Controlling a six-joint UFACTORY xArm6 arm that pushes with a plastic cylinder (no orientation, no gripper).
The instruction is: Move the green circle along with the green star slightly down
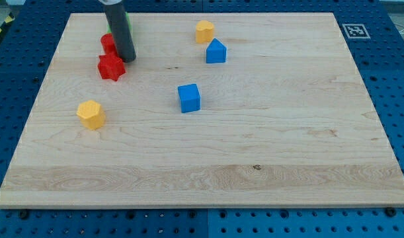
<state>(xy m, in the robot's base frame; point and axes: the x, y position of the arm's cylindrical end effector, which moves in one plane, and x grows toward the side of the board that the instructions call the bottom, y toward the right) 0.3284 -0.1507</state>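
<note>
My dark rod comes down at the view's top left, and my tip [128, 59] rests on the wooden board [268, 152]. Only slivers of green show behind the rod: one at its right edge [131, 28] and one at its left edge [107, 36]. I cannot tell which is the green circle and which the green star, as the rod hides most of both. My tip sits just below these green blocks and right next to the red blocks.
A red block [108, 45] touches the rod's left side, with a red star [111, 67] just below it. A yellow block [90, 114] lies at lower left. An orange-yellow block [204, 30], a blue house-shaped block [216, 51] and a blue cube [188, 97] lie toward the middle.
</note>
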